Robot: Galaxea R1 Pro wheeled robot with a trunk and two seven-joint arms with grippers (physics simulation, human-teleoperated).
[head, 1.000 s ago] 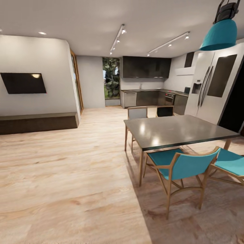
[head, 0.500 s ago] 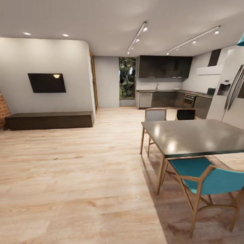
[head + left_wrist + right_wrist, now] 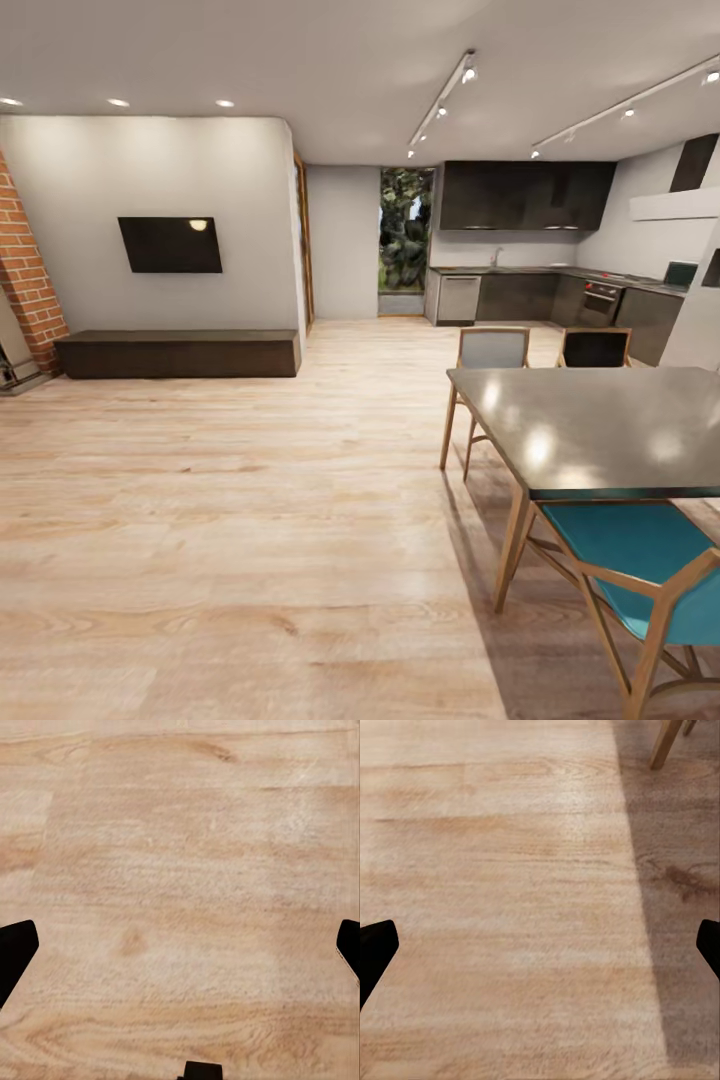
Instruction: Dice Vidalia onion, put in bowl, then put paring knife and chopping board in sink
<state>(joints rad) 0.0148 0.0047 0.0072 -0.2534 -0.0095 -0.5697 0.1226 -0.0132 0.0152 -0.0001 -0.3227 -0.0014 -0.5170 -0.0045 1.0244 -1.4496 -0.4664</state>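
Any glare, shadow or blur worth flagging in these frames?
Head view: ceiling lights glare in bright patches on the dining table, and the far kitchen countertop is soft and small. Right wrist view: a sharp-edged shadow darkens one side of the wooden floor. Left wrist view: evenly lit floor, no glare.

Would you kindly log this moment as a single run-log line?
phase: in transit | left gripper: open, empty | right gripper: open, empty | ahead: kitchen countertop | nearby: dining table
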